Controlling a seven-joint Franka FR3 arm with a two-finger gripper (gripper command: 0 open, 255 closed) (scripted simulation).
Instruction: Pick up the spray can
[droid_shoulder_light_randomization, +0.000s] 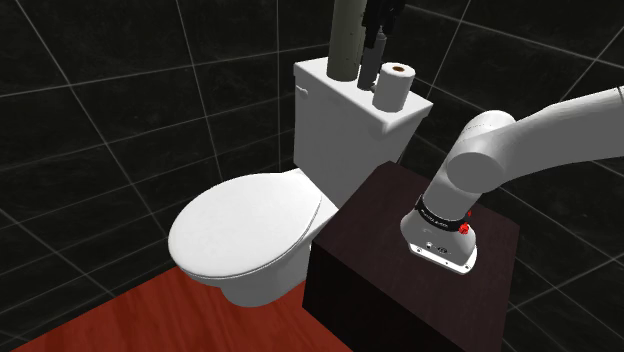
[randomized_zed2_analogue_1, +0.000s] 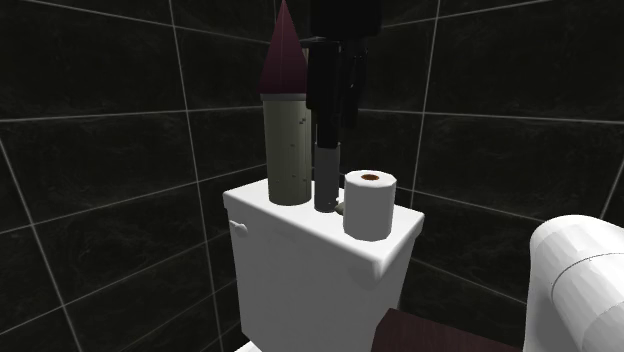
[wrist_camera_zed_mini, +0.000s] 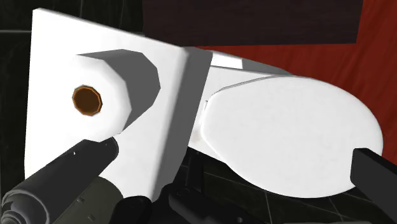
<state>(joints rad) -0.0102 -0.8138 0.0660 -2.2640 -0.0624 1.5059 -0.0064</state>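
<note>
Beside the spray can is a tall beige-grey cylinder with a dark maroon pointed cap. It stands upright on the white toilet tank, at the second exterior view's left. In the shoulder view the tall cylinder runs off the top edge. My black gripper hangs open above the tank, just beside the tall cylinder and not touching it. The spray can, a thin dark cylinder, stands under one finger. In the wrist view one finger sits far out at the side, and the tall cylinder's olive wall lies behind the thin cylinder.
A toilet paper roll stands on the tank beside the thin cylinder. The closed white toilet lid is below the tank, next to my dark stand. Black tiled walls close in behind. The floor is red.
</note>
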